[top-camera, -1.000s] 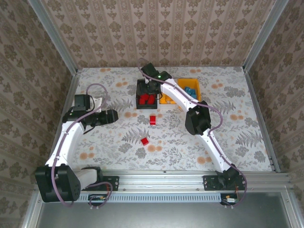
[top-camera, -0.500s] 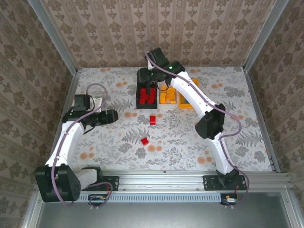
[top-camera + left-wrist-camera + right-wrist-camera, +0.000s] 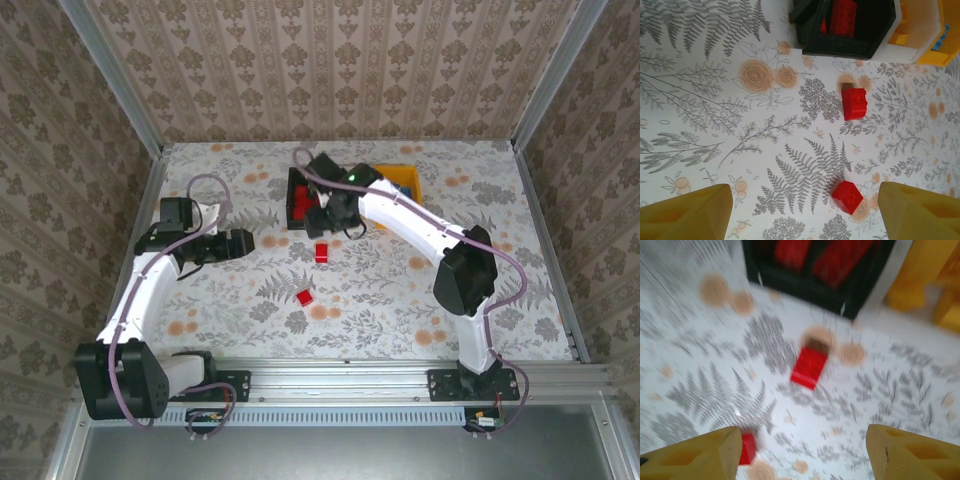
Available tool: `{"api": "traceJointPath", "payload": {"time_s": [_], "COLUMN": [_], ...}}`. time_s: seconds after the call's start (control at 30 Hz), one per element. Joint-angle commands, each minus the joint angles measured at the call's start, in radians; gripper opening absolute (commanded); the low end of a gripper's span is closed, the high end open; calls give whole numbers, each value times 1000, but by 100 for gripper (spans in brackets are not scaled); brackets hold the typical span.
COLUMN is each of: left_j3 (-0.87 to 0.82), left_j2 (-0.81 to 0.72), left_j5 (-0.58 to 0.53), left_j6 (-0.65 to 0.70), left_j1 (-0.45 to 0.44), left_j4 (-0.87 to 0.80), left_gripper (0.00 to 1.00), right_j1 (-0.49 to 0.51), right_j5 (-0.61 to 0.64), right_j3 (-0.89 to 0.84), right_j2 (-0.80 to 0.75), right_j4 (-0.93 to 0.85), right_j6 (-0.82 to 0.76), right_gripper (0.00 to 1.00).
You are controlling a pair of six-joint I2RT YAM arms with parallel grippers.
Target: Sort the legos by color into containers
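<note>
I'm holding my left claw (image 3: pixel 805 189) and right claw (image 3: pixel 802 432) open (both empty); a red lego (image 3: pixel 810 367) is sitting at the black bin's (image 3: pixel 800 287) six o'clock.

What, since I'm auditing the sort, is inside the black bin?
Red bricks lie in the black bin; no other colour shows. From above, the right arm covers part of it, so the count is unclear.

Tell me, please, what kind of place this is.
Probably a lab test booth, not a home: patterned panels in metal frames enclose a flower-printed table, and two robot arms are bolted on a rail at its near edge.
</note>
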Motion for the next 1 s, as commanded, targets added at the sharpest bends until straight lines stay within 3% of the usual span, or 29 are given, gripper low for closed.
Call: {"api": "traceJointPath", "payload": {"time_s": [0.0,0.17,0.43,0.97], "left_j3": [-16,-14,-12,-8], "left_j2": [4,14,11,11], "left_j5": [38,40,29,24], "left_j6": [29,30,35,39], "left_j1": [-11,-21,-26,-28], "left_j4": [8,5,-1,-7], "left_gripper": [78,79,79,80], "right_j1": [9,11,14,36], "right_j5": [25,-15,-1,106], "right_j3": [-138,-241,-230,-58], "right_j2": [-52,-39,44,192], "right_j4": [52,160,260,195], "right_j6": [28,91,220,242], "right_gripper": [68,68,70,69]}}
